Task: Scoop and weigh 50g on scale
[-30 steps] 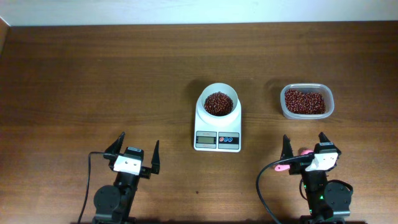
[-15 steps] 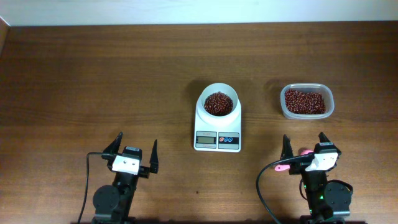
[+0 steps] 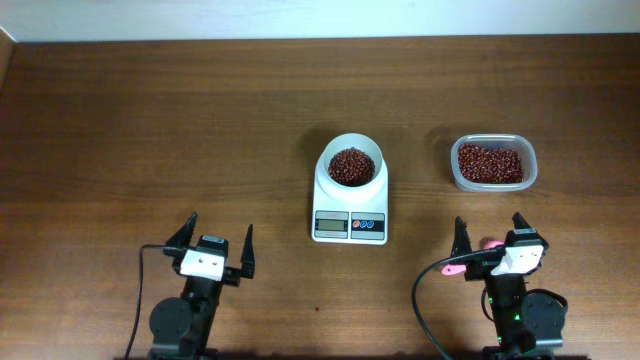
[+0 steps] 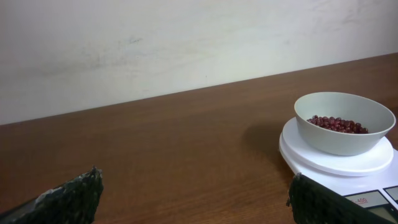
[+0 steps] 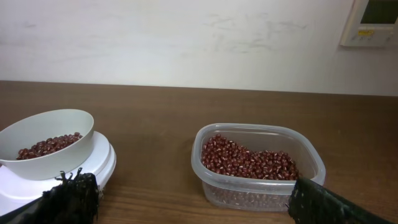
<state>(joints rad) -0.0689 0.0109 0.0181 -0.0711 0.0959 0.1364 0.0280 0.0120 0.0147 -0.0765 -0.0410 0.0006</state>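
The white scale stands mid-table with a round white bowl on it, and dark red-brown beans lie in the bowl. My left gripper is open and empty near the front edge, to the left of the scale. In the left wrist view the gripper frames bare wood, with the bowl and its beans to the right. My right gripper is open and empty, in front of the tub. In its own view the gripper faces the gap between scale and tub. The display is too small to read.
A clear plastic tub of beans sits at the right, seen close in the right wrist view as tub. A pink measuring spoon lies on the table, partly hidden under my right gripper. A black cable loops beside the right arm.
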